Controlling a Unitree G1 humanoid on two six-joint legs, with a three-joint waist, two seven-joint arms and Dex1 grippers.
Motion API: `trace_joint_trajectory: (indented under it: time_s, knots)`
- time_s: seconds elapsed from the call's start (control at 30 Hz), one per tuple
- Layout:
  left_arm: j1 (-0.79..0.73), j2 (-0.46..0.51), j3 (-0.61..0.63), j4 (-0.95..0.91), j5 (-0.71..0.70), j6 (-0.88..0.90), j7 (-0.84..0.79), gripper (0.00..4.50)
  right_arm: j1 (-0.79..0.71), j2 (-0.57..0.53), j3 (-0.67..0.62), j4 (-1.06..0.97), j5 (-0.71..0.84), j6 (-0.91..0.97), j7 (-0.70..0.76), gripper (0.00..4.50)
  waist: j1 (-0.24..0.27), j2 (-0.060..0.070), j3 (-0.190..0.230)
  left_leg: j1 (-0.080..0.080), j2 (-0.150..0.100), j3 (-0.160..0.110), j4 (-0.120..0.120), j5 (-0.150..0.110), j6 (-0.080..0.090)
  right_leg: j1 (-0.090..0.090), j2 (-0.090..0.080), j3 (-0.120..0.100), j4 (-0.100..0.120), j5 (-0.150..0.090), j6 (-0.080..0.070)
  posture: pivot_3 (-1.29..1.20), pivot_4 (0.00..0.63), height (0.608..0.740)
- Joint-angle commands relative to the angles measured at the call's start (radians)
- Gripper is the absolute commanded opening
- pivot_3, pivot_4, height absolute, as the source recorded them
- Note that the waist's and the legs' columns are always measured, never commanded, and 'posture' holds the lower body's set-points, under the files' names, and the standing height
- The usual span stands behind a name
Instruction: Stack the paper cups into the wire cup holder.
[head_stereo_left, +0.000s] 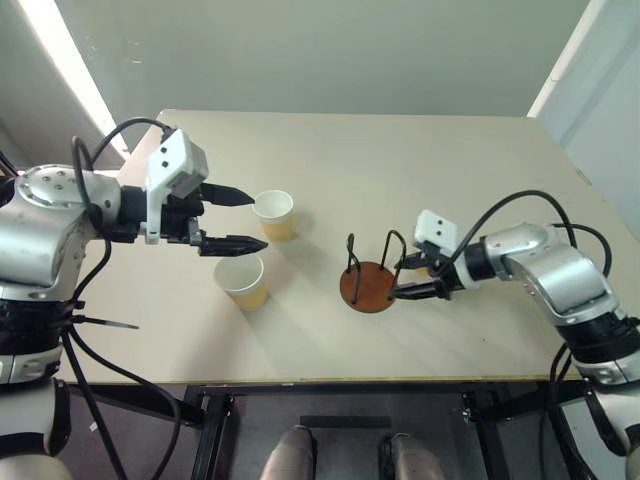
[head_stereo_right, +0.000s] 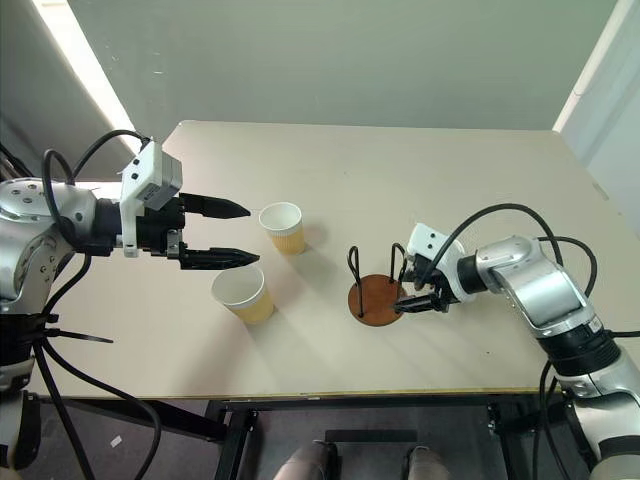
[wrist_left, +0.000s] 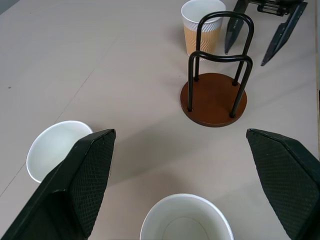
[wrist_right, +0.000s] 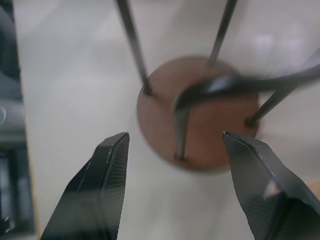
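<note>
1. Standing upright on the table: wire cup holder (head_stereo_left: 368, 283), reddish-brown disc base, black wire loops, holding no cup.
2. Sitting upright to its left: two tan paper cups (head_stereo_left: 275, 214) (head_stereo_left: 243, 280), white inside, mouths up, apart.
3. Showing in the left wrist view: a third cup (wrist_left: 201, 25), standing beyond the holder.

Even, soft daylight; one wrist picture blurred.

A bright strip of light runs along the far left edge beyond the table (head_stereo_left: 420, 180), and short faint shadows fall beside the paper cups (head_stereo_left: 258, 250) near the left gripper (head_stereo_left: 235, 219). No harsh glare on the matte top. In the right wrist view the wire cup holder (wrist_right: 200, 112) just ahead of the right gripper (wrist_right: 175, 145) is smeared and out of focus, its wires streaked.
</note>
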Motion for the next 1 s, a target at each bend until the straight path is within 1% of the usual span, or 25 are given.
trace_joint_trajectory:
  time_s: [0.03, 0.17, 0.23, 0.4, 0.47, 0.57, 0.67, 0.8, 0.87, 0.93, 1.0]
  knots:
    - [-0.022, 0.0, 0.015, -0.018, 0.001, -0.013, 0.008, 4.5, 0.014, -0.049, -0.048, -0.075, 0.033, 0.002, 0.027, 3.13, -0.001, 0.0, 0.0, 0.0, 0.0, 0.0, 0.0, 0.0, 0.0, 0.0, 0.0, 0.0, 0.0, 0.0, 0.0, 0.0, 0.15, 0.74]
    - [-0.023, -0.008, 0.014, -0.015, 0.002, -0.016, 0.01, 4.5, 0.059, -0.115, -0.069, -0.16, 0.074, 0.013, 0.058, 3.13, -0.001, 0.0, 0.0, 0.0, 0.0, 0.0, 0.0, 0.0, 0.0, 0.0, 0.0, 0.0, 0.0, 0.0, 0.0, 0.0, 0.15, 0.74]
    - [-0.024, -0.014, 0.012, -0.009, 0.007, -0.021, 0.011, 4.5, 0.072, -0.147, -0.068, -0.181, 0.063, -0.013, 0.067, 3.13, -0.001, 0.0, 0.0, 0.0, 0.0, 0.0, 0.0, 0.0, 0.0, 0.0, 0.0, 0.0, 0.0, 0.0, 0.0, 0.0, 0.15, 0.74]
    - [-0.035, -0.023, 0.012, 0.008, 0.021, -0.036, 0.025, 4.5, 0.007, -0.188, -0.107, -0.12, 0.053, -0.053, 0.075, 3.13, -0.001, 0.0, 0.0, 0.001, 0.0, 0.0, 0.0, 0.0, 0.002, 0.001, 0.0, 0.0, 0.0, 0.001, 0.001, 0.0, 0.15, 0.74]
    - [-0.041, -0.025, 0.013, 0.006, 0.027, -0.044, 0.031, 4.5, -0.05, -0.178, -0.134, -0.08, 0.063, -0.057, 0.067, 3.13, -0.002, 0.0, 0.0, 0.001, 0.0, 0.0, 0.0, 0.0, 0.004, 0.001, 0.0, 0.0, 0.0, 0.001, 0.001, 0.0, 0.15, 0.74]
    - [-0.058, -0.034, 0.016, -0.002, 0.037, -0.053, 0.051, 4.5, -0.161, -0.123, -0.187, -0.023, 0.115, -0.019, 0.045, 3.13, -0.004, 0.0, 0.0, 0.002, 0.0, 0.001, 0.0, 0.001, 0.005, 0.001, 0.0, 0.001, 0.0, 0.002, 0.001, 0.0, 0.15, 0.74]
    - [-0.07, -0.036, -0.008, 0.006, 0.087, -0.09, 0.077, 4.5, -0.237, -0.077, -0.212, 0.006, 0.147, 0.011, 0.031, 3.13, -0.004, 0.0, 0.0, 0.003, 0.0, 0.0, -0.001, 0.002, 0.006, 0.001, 0.001, 0.0, 0.001, 0.002, 0.001, 0.0, 0.15, 0.74]
    - [-0.076, -0.033, -0.038, 0.021, 0.143, -0.127, 0.094, 4.5, -0.272, -0.051, -0.222, 0.006, 0.181, 0.041, 0.025, 3.13, -0.002, 0.0, 0.0, 0.003, 0.0, 0.0, -0.001, 0.001, 0.006, 0.002, 0.001, 0.0, 0.0, 0.002, 0.0, 0.0, 0.15, 0.74]
    - [-0.078, -0.036, -0.043, 0.016, 0.147, -0.123, 0.094, 4.5, -0.276, -0.05, -0.222, -0.002, 0.193, 0.048, 0.027, 3.13, 0.0, 0.0, 0.0, 0.002, -0.001, -0.001, -0.001, 0.002, 0.006, 0.002, 0.001, 0.0, -0.001, 0.002, 0.0, 0.0, 0.15, 0.74]
    - [-0.069, -0.024, -0.044, -0.013, 0.138, -0.117, 0.07, 4.5, -0.277, -0.052, -0.221, -0.009, 0.205, 0.055, 0.029, 3.13, -0.001, 0.0, 0.0, 0.001, -0.001, -0.001, 0.0, 0.002, 0.005, 0.002, 0.001, 0.0, -0.001, 0.002, 0.0, 0.0, 0.15, 0.74]
    - [-0.042, 0.014, -0.048, -0.061, 0.135, -0.133, 0.018, 4.5, -0.28, -0.056, -0.217, -0.01, 0.21, 0.057, 0.031, 3.13, -0.002, 0.0, 0.0, 0.0, -0.001, -0.001, 0.0, 0.002, 0.004, 0.001, 0.001, 0.0, -0.002, 0.002, 0.0, 0.0, 0.15, 0.74]
